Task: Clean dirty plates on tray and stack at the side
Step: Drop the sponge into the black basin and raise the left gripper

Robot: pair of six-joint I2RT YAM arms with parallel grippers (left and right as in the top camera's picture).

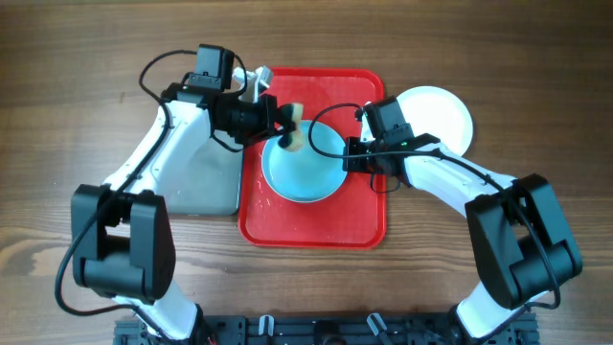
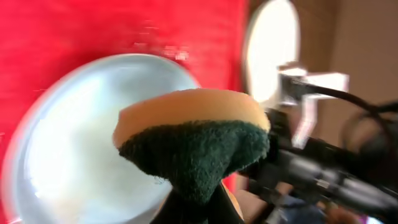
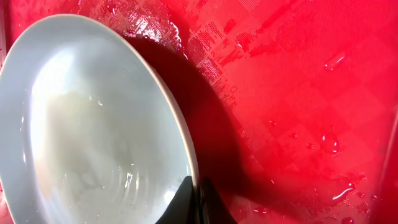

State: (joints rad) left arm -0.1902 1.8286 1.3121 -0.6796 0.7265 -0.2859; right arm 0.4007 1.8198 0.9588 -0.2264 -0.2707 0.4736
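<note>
A pale blue plate point(image 1: 305, 165) sits tilted on the red tray point(image 1: 316, 222). My right gripper point(image 1: 351, 153) is shut on its right rim; in the right wrist view the fingers point(image 3: 198, 196) pinch the rim of the plate point(image 3: 87, 124) above the wet tray point(image 3: 298, 93). My left gripper point(image 1: 278, 120) is shut on a yellow and green sponge point(image 1: 292, 129) held over the plate's upper left part. In the left wrist view the sponge point(image 2: 193, 143) hangs yellow side down above the plate point(image 2: 81, 149). A white plate point(image 1: 439, 117) lies on the table right of the tray.
A grey pan point(image 1: 206, 168) lies left of the tray under my left arm. The tray surface is wet with droplets. The wooden table point(image 1: 57, 115) extends to both sides.
</note>
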